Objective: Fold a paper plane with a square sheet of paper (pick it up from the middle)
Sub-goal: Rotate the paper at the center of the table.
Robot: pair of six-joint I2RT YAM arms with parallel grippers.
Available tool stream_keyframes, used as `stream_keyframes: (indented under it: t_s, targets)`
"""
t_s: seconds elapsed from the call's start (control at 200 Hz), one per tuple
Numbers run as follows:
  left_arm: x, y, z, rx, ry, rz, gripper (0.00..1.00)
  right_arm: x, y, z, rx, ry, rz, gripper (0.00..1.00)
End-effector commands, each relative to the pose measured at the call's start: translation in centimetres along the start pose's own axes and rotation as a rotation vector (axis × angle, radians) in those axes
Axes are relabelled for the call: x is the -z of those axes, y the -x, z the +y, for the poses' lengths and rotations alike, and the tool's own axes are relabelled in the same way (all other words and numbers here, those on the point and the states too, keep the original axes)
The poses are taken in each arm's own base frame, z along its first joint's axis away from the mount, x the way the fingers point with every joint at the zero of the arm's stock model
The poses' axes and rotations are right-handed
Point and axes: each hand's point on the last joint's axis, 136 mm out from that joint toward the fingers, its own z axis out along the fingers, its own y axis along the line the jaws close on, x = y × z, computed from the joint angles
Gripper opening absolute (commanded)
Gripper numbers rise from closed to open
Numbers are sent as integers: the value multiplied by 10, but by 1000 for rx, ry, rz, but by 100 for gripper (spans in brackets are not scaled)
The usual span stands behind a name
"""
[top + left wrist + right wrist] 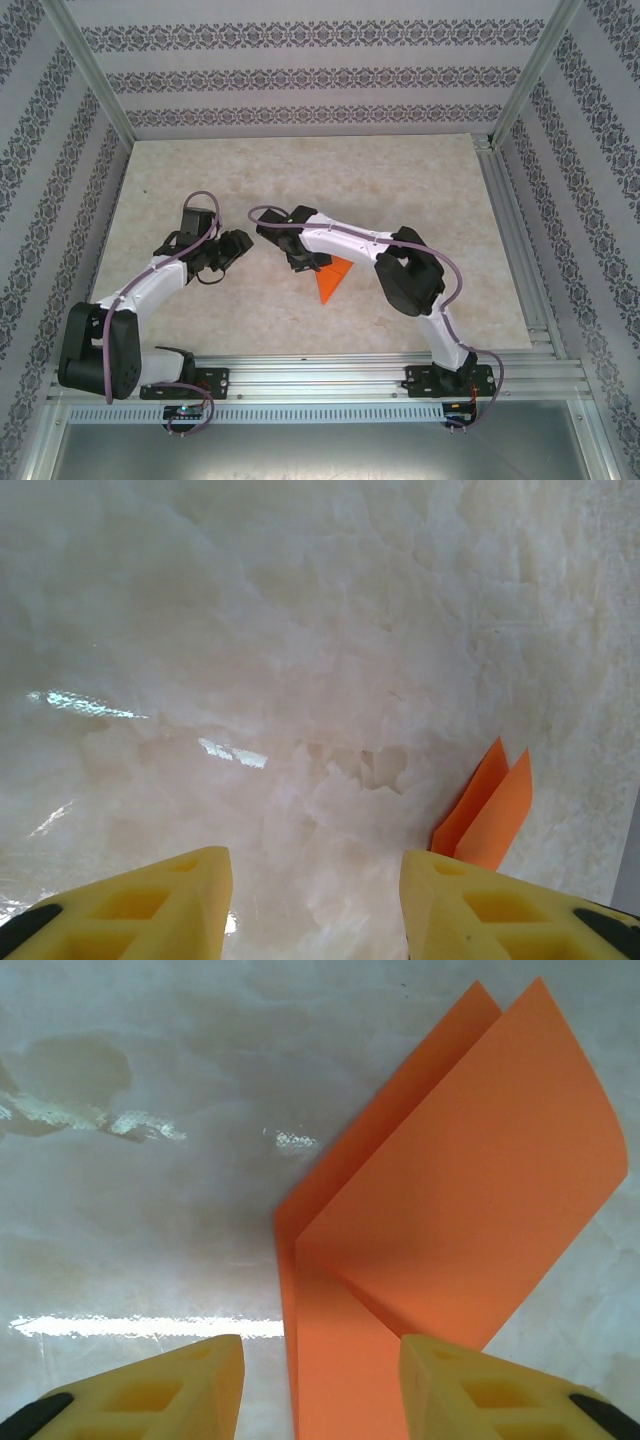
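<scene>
Two white arms (150, 278) (345, 240) bend inward over the pale marbled tabletop (400, 190). We see left gripper (313, 862) half-open, holding nothing; right gripper (322, 1345) half-open over the folded thin orange sheet of paper (450, 1190), flap lifted, mid-table. Its near edge is cut off in wrist view.

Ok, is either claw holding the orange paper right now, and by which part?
Neither: the left claw and the right claw stand open; the orange paper lies free on the table.
</scene>
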Motion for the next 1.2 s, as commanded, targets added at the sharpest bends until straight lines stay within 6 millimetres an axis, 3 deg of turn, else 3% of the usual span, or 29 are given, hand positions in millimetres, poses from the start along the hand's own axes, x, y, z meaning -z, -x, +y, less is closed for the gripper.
stream_keyframes:
  t_s: [0.0,0.459,0.809,1.193]
  targets:
    - [4,-4,4,-14,-10,15,49,0,-1,-12,41,-112,12,45]
    - [9,-10,9,1,-20,16,51,-14,-2,-12,87,-184,26,44]
    - [4,-14,12,4,-16,38,51,12,-13,1,77,-141,-22,40]
    - [2,-14,13,9,-20,42,51,-5,-36,-3,62,-154,23,31]
